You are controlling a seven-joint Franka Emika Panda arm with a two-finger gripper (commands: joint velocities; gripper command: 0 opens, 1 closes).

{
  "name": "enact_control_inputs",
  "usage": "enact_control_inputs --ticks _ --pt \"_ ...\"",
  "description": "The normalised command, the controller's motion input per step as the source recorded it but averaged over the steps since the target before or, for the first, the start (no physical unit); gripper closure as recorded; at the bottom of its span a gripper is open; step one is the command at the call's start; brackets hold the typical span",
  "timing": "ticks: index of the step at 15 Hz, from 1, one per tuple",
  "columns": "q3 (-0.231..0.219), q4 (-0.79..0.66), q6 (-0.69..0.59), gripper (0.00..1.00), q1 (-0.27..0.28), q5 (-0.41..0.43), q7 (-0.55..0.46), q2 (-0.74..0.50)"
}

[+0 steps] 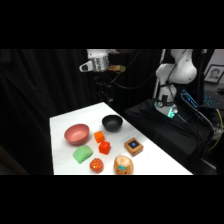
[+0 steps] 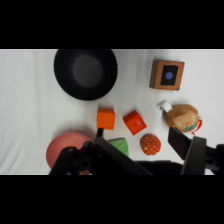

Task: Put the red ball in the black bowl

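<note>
Red ball (image 2: 150, 144) apart from black bowl (image 2: 85, 73).

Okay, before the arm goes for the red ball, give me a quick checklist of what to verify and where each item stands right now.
1. Red ball in plain view, nothing on top of it: ok.
2. Black bowl upright and empty: ok.
3. Pincer open with nothing held: ok; its fingers stand apart in the wrist view.
4. Room around the ball: cannot tell; the tan figure, an orange cube and the green block all lie close by.
5. Pincer high above the table, not yet lowered: ok.
6. Way from ball to bowl: not ok at table height; the orange cubes lie between, so lift over them.
</note>
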Motion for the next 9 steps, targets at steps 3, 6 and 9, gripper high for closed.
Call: enact_control_inputs --ticks 3,6,9 --pt "0.022 0.04 0.02 0.00 -0.006 -0.021 0.06 0.03" --pt "0.062 0.23 0.08 0.00 0.030 -0.045 0.18 0.19" --pt "0.085 0.41 0.09 0.00 0.062 -0.030 0.25 0.32"
